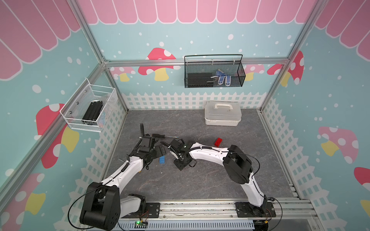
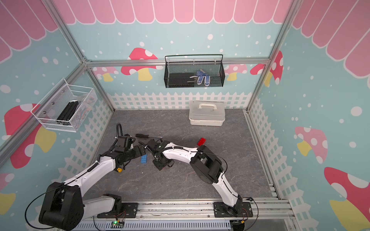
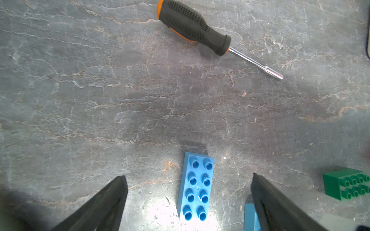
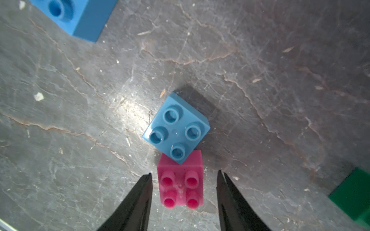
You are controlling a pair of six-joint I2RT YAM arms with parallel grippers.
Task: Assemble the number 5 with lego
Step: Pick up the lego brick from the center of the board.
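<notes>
"Right wrist view: right gripper [image 4: 184, 173], jaws apart, straddling the pink brick [image 4: 181, 186] mid-table, gripping nothing; small blue brick [image 4: 176, 128] touches it."

"Closing may shove the blue one askew. And the left gripper [image 3: 188, 175]?"

"Wide apart over the long blue brick [image 3: 196, 186], just left."

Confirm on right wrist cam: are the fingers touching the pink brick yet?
No, the pink brick lies between the fingers of the right gripper with a strip of table visible on each side.
</notes>
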